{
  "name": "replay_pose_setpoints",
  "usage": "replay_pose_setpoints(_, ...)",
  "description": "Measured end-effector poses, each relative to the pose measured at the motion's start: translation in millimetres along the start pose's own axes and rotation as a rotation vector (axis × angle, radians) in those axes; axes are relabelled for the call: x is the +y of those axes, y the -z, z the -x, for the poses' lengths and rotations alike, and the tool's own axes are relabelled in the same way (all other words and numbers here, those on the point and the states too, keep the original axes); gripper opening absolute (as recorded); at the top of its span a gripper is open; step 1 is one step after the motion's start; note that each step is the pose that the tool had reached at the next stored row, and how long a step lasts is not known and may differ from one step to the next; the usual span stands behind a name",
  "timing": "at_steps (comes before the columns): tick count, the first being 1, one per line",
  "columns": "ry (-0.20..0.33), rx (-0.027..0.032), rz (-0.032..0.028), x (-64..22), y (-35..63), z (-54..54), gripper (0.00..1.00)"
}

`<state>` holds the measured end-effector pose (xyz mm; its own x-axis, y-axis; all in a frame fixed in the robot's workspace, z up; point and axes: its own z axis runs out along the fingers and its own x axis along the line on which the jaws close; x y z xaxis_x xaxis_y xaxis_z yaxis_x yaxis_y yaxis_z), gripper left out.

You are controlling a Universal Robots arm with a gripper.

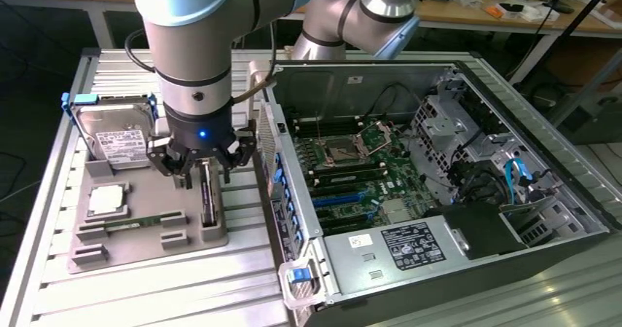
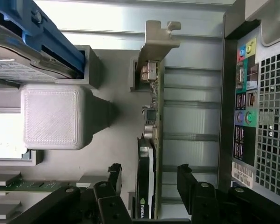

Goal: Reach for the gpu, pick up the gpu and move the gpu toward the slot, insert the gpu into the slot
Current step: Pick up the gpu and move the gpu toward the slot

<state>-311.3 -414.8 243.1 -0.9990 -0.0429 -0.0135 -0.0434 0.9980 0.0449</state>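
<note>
Fingers point(image 2: 115, 173) spread apart, gripping nothing. One sits each side of gpu point(image 2: 151, 126), w/ a narrow gap both sides and no contact seen.

Gpu stands edge-on betw. the fingers, seated in grey holder point(image 1: 146, 243) on the surface point(image 1: 49, 218).

Gpu looks:
- thin green pcb edge w/ small chips along it
- black shroud w/ green logo at the end betw. the fingertips
- pale metal bracket point(image 2: 156, 42) w/ bent tab at the far end, well past the fingertips

In ext. view it reads as a slim dark plate below the fingers.

Slot point(image 1: 339, 194) is a blue strip on green motherboard point(image 1: 389, 159) inside open pc case point(image 1: 369, 87). It lies well apart from the fingers, toward the exterior view's right.

Hard drive point(image 1: 115, 139), white label, is near the fingers, on the exterior view's left.
</note>
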Motion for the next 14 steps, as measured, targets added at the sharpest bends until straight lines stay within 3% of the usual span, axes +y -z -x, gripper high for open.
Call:
replay_pose_setpoints(4,0.000,0.0000,0.0001,1.3,-0.6,-10.4,0.60)
replay_pose_setpoints(8,0.000,0.0015,0.0002,1.0,-1.6,-4.7,0.60)
replay_pose_setpoints(14,0.000,0.0017,0.0001,1.0,-1.5,-4.7,0.60)
